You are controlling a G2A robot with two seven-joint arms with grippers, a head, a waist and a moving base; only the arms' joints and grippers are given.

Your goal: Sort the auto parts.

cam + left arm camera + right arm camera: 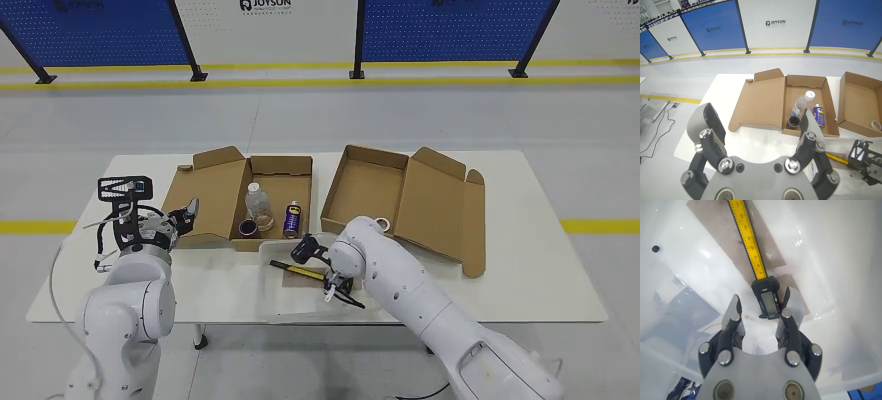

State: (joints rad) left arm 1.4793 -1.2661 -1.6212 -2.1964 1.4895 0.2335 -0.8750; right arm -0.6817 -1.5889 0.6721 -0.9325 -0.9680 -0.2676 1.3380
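Right wrist view: caliper point(754, 256); yellow scale, black digital head.

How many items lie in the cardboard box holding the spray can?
3: clear plastic bottle, blue spray can beside it, dark hollow cylinder at the bottle's base; smaller ones may be hidden.

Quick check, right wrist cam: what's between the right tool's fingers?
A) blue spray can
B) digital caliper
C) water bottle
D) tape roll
B: the right tool is open, with one finger on each side of the display head of the caliper, down in the white bin.
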